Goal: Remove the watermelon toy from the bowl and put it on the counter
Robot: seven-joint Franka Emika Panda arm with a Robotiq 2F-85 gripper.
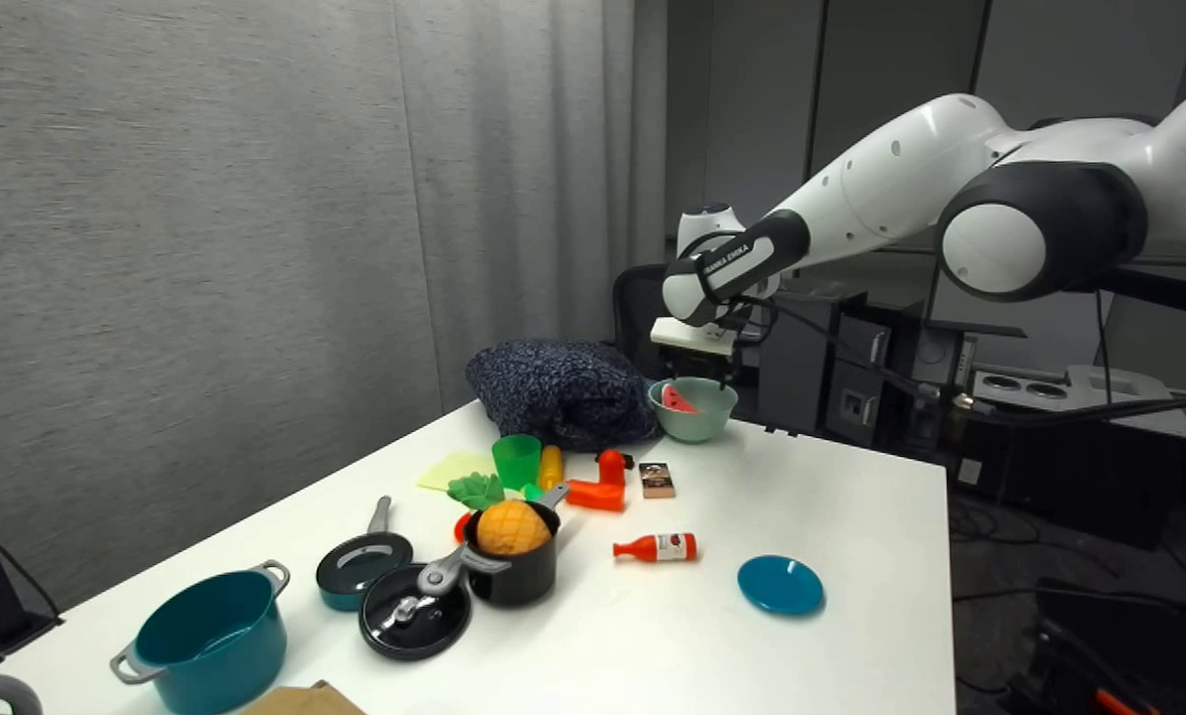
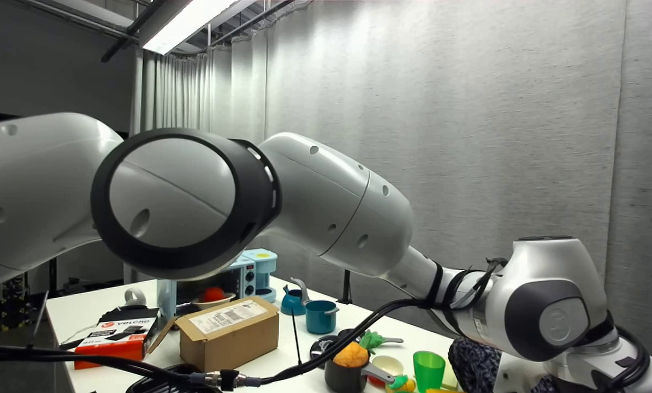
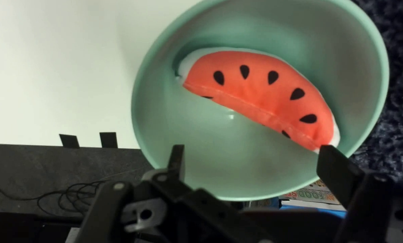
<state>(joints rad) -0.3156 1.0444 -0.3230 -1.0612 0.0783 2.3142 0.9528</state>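
Note:
The watermelon toy [image 1: 675, 399] is a red slice with black seeds and a white rind. It lies inside the pale mint bowl [image 1: 697, 425] at the far end of the white counter [image 1: 812, 497]. In the wrist view the toy [image 3: 262, 98] leans along the far inner wall of the bowl [image 3: 205, 145]. My gripper [image 1: 700, 371] is above the bowl and points down. In the wrist view the gripper [image 3: 252, 148] is open and empty, its fingers spread over the near part of the bowl. The right fingertip overlaps the toy's right end in view; contact cannot be told.
A dark blue fuzzy cloth bundle [image 1: 563, 392] sits right beside the bowl. The counter's edge runs close behind the bowl. A small box [image 1: 656, 480], a red bottle [image 1: 658, 547], a blue disc [image 1: 781, 584] and a black pot [image 1: 518, 576] holding a pineapple toy stand on the counter.

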